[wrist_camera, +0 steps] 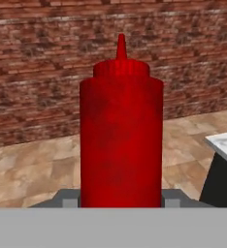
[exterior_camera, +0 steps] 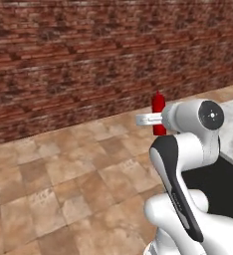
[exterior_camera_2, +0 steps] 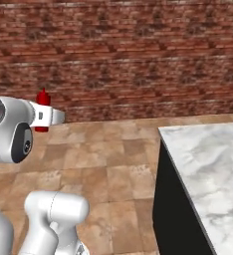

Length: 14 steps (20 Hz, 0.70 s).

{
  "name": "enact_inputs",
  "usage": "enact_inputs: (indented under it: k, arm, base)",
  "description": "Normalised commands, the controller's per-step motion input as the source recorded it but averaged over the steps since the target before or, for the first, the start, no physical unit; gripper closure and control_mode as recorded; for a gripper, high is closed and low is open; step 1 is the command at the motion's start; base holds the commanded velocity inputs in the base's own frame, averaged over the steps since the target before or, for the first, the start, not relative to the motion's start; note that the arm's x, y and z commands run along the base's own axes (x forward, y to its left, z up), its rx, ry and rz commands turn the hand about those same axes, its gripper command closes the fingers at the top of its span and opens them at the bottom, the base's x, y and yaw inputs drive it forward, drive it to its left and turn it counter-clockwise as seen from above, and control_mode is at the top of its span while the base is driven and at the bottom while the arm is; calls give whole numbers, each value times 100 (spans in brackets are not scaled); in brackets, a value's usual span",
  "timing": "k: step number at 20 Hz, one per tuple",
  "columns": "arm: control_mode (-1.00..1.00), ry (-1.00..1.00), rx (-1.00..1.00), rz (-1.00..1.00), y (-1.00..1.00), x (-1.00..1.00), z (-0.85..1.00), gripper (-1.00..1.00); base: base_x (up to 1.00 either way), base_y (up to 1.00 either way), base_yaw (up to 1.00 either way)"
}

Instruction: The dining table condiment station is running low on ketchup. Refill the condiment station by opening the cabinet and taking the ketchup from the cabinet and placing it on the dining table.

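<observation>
Clearly the gripper (wrist_camera: 121,197) was closed partway on the ketchup (wrist_camera: 121,140), its fingers pressed to either side of the upright bottle, carried in the air above the tiled floor (exterior_camera: 63,174), near the dining table (exterior_camera_2: 213,164).

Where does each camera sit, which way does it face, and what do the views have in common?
Left base view: behind the arm, to its left, facing the brick wall; the white arm rises lower right, holding the ketchup.
Right base view: behind, to its right; the arm is lower left, the dining table on the right.
Hand view: on the hand, looking along the gripper at the upright bottle.
All share ketchup, wall and table.
</observation>
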Motion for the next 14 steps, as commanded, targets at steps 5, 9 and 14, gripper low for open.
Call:
enact_inputs:
  k: [5,9,14]
  arm:
    - [100,0,0,0,0,0,0,100]
    - [100,0,0,0,0,0,0,100]
    - [100,0,0,0,0,0,0,100]
  base:
    - [100,8,-9]
    - [100,9,-15]
    - [91,1,-26]
